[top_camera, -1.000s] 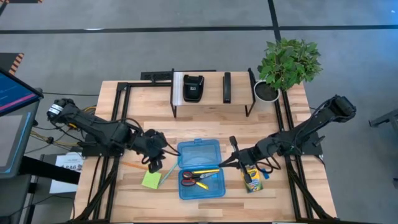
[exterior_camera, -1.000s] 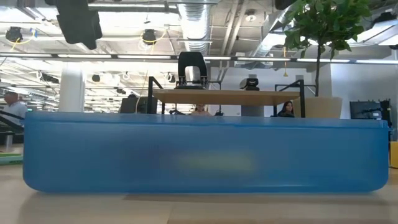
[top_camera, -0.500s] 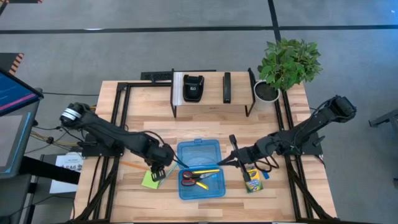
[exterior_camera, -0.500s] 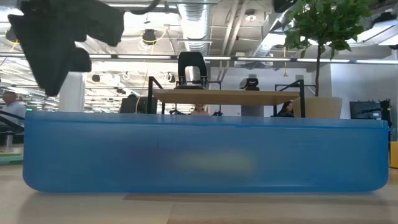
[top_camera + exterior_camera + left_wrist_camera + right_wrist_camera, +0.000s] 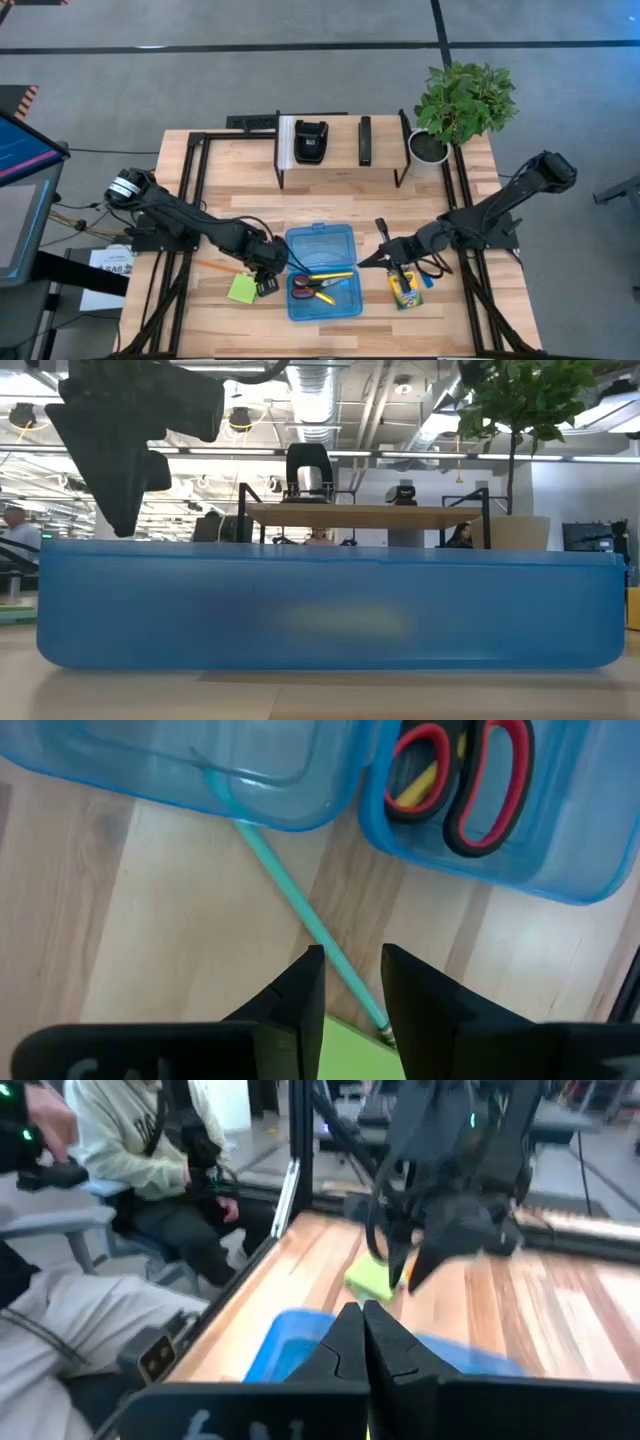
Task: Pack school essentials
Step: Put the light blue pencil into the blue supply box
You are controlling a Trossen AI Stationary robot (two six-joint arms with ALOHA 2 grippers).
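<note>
Two dark arms worked over the pale wooden table [image 5: 330,205] that I was running remotely. In the high view the left gripper [image 5: 268,285] sat low in the frame, left of centre, between the lime-green sticky-note pad [image 5: 242,289] and the translucent blue plastic case [image 5: 324,310], whose hinged lid [image 5: 320,246] lay open flat toward the top of the picture. Its fingers [image 5: 300,995] stood a narrow gap apart, straddling a thin teal pencil [image 5: 300,910] without gripping it; I saw nothing held. That pencil ran from under the lid's edge to the green pad at the bottom of the left wrist view.

Inside the case tray lay the red-handled scissors [image 5: 312,285] and a yellow pencil [image 5: 330,276]; the left wrist view showed the scissor loops [image 5: 470,775] at its upper right. An orange pencil [image 5: 212,267] lay on the wood at lower left.

The right gripper [image 5: 372,260] hung right of the case, its jaws closed together on nothing, with the yellow-green crayon box [image 5: 403,288] just below it and a small blue item [image 5: 429,281] beside the box.

At the top of the frame stood a black boxy device [image 5: 311,141] on a shelf and a leafy green potted plant [image 5: 462,102]. The right wrist view showed a seated person [image 5: 150,1160] in a pale hooded top at upper left.
</note>
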